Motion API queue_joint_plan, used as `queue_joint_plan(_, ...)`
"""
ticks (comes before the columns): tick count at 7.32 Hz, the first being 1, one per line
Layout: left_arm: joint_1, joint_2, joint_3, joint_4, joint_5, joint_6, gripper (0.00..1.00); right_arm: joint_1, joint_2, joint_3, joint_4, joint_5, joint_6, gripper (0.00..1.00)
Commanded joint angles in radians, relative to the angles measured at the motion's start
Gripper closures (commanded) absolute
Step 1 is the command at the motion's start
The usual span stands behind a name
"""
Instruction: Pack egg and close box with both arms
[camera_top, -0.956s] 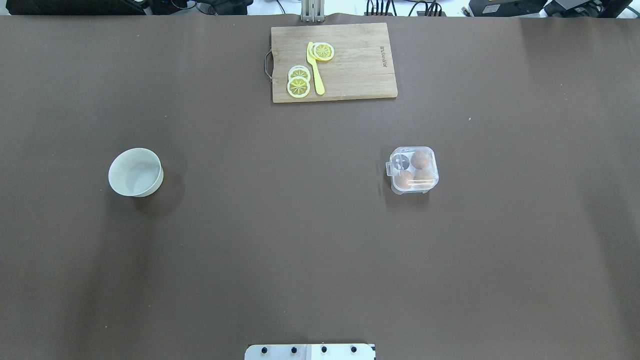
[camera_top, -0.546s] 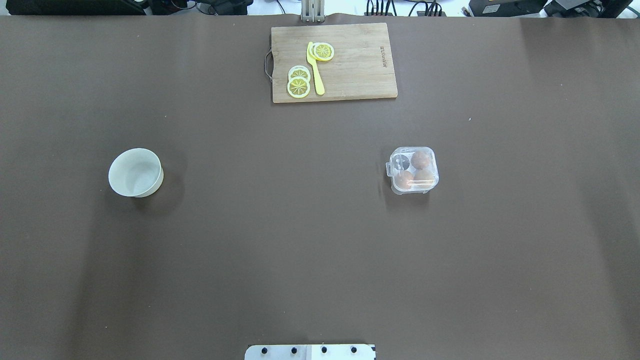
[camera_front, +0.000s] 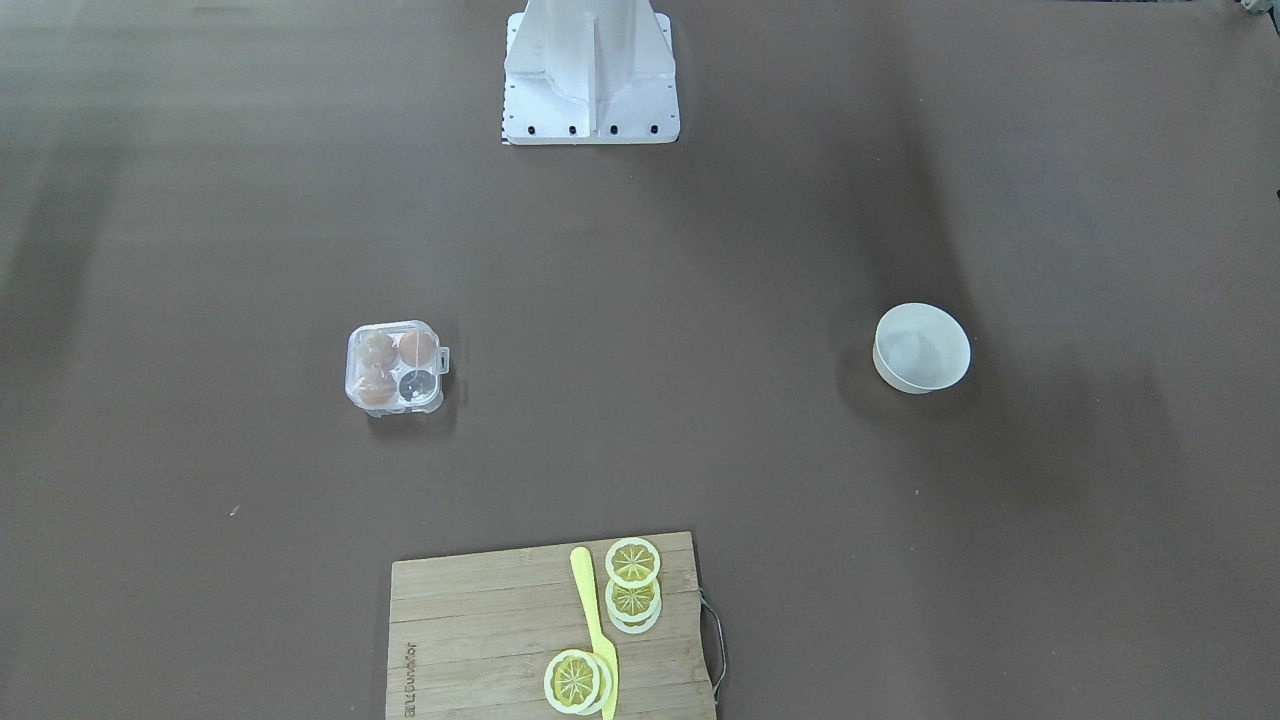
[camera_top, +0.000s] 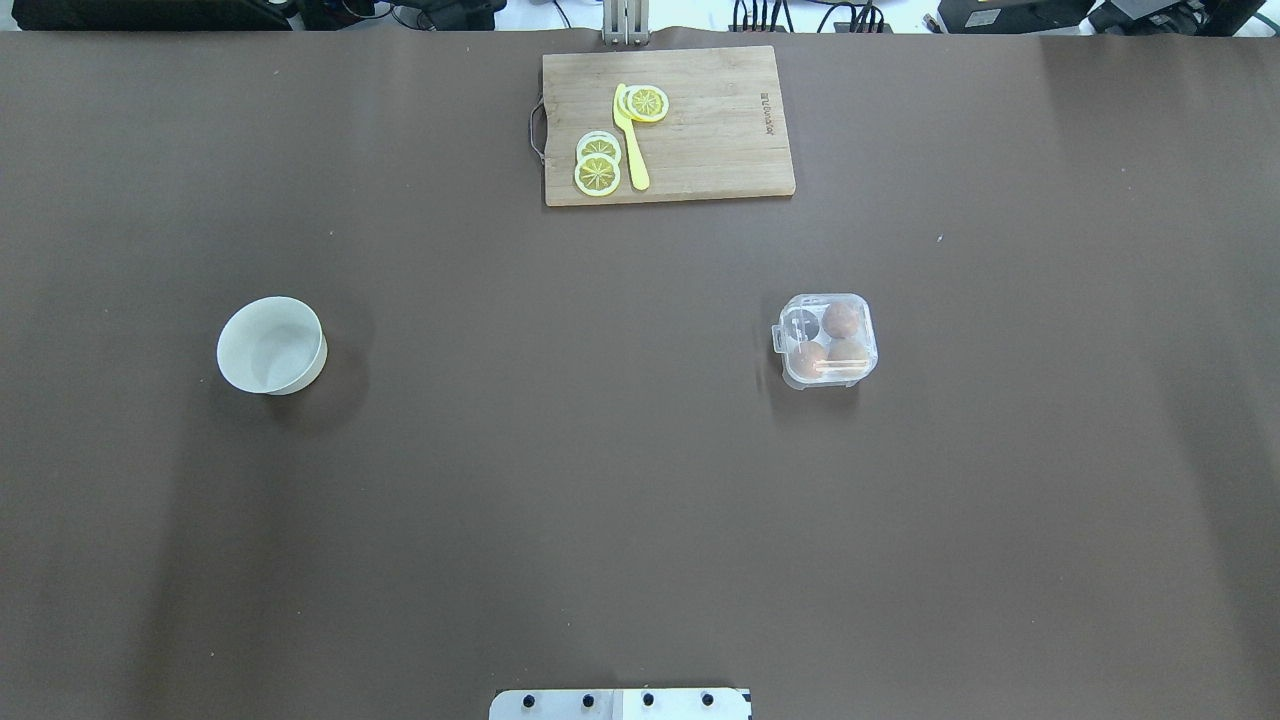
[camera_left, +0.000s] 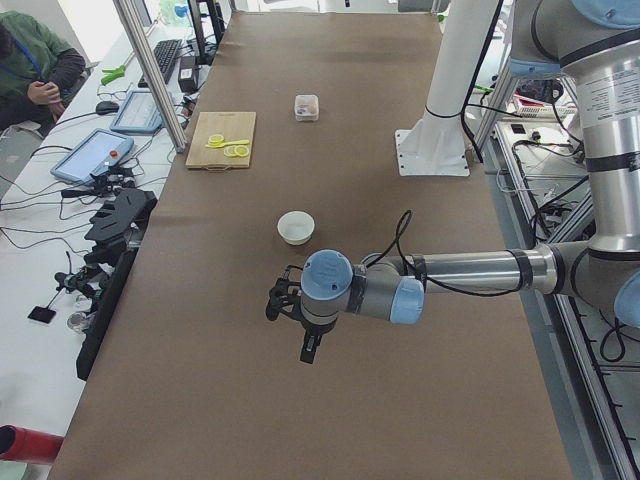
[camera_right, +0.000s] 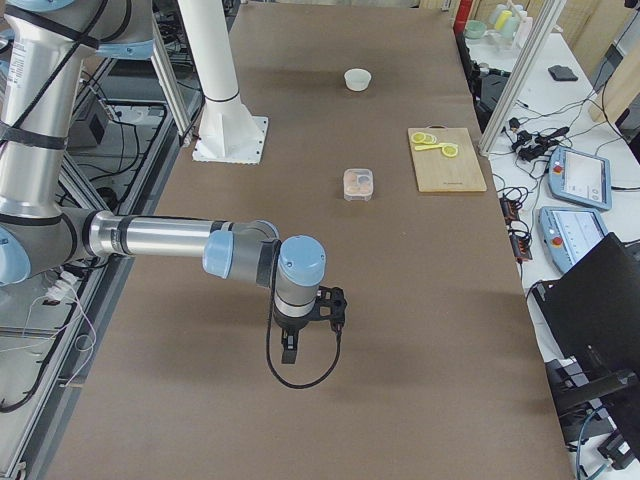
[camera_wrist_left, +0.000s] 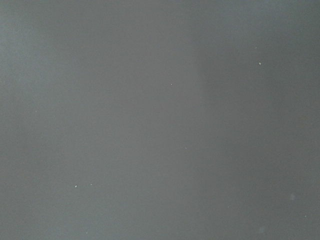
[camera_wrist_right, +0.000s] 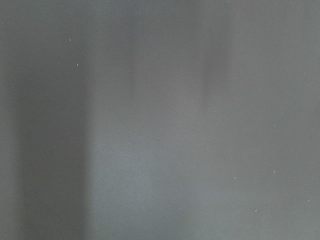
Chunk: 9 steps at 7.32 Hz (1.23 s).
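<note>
Fingers on left gripper (camera_left: 306, 350) and right gripper (camera_right: 289, 350): spread unclear; clear box (camera_top: 828, 340) (lid down) holds three eggs (camera_top: 843, 320).

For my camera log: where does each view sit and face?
Front-facing: across the table, facing the pedestal; no arms.
Overhead: above the table in front of the pedestal, looking down; its foot shows.
Exterior left: table end; left arm near.
Exterior right: opposite end; right arm near.
Left wrist: plain grey surface.
Right wrist: likewise.
Exterior views share the box and bowl.

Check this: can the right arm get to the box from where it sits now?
Probably yes. Nothing stands between the right arm and the box; the board and bowl lie off that line.
</note>
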Motion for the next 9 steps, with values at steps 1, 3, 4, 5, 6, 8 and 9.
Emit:
queue_joint_plan(1,0.000,-0.001,0.002,0.005,0.001,0.000,0.01,0.000,-0.001,-0.002,0.000,0.001,-0.002,0.00)
queue_joint_plan(3,-0.002,0.004,0.001,0.004,0.002,0.000,0.01,0.000,0.000,0.001,0.000,0.001,-0.003,0.00)
queue_joint_plan(4,-0.002,0.002,-0.001,0.004,0.012,0.000,0.01,0.000,-0.004,0.006,0.000,0.001,-0.006,0.00)
queue_joint_plan(5,-0.002,-0.001,-0.002,0.004,0.034,0.001,0.01,0.000,-0.008,0.006,0.000,0.001,-0.006,0.00)
queue_joint_plan(6,-0.002,-0.001,-0.005,0.004,0.036,0.001,0.01,0.000,-0.009,0.006,0.000,0.001,-0.008,0.00)
queue_joint_plan(8,0.000,0.002,-0.005,0.005,0.036,0.001,0.01,0.002,-0.023,0.007,0.002,0.001,-0.008,0.00)
queue_joint_plan(9,0.000,0.008,-0.002,0.005,0.038,0.001,0.01,0.000,-0.040,0.007,0.002,0.001,-0.008,0.00)
